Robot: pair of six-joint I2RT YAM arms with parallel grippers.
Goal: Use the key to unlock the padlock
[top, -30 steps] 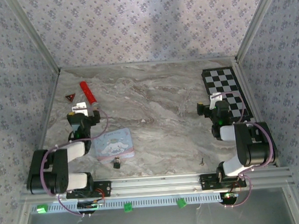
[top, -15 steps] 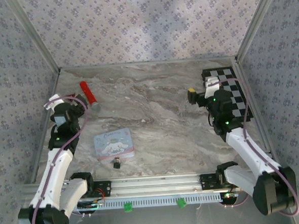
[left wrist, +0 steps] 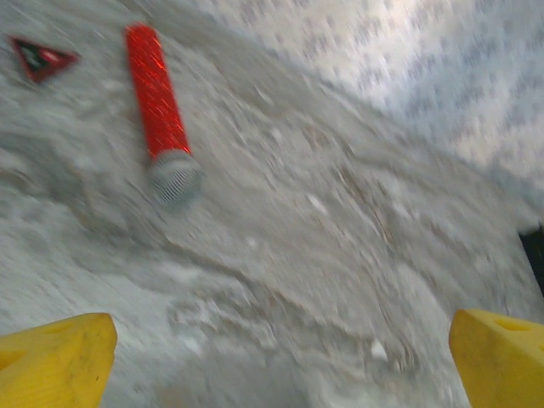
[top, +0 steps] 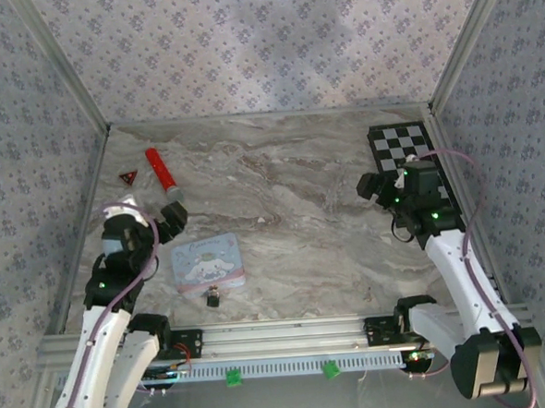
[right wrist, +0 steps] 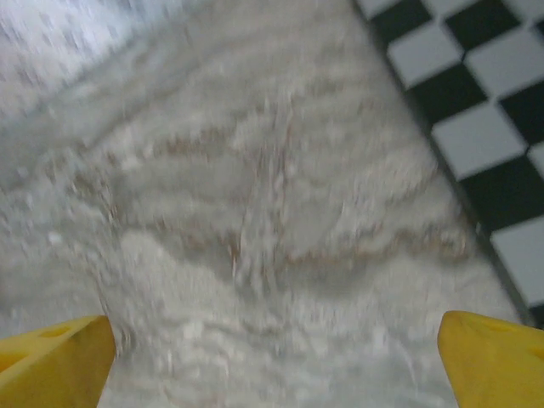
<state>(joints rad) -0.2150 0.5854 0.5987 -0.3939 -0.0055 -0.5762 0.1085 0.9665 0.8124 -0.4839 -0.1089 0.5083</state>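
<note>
Top external shows the padlock (top: 212,298) just near of the tin (top: 208,262), left gripper (top: 171,213) and right gripper (top: 371,187) both spread and empty (key too small to pick out), so a careless pinch may knock the little block aside.

You can see a pale blue tin (top: 208,262) with a cartoon on its lid, lying flat on the grey marble table (top: 299,184). Look past the tin, up and to the left: a red tube (top: 159,169) lies there, with its pale round tip turned toward the tin. A small dark triangle (top: 127,178) with red on it sits just left of the tube. Far to the right of the tin lies a black and white checker board (top: 406,146). Flowery walls (top: 262,38) stand all around
</note>
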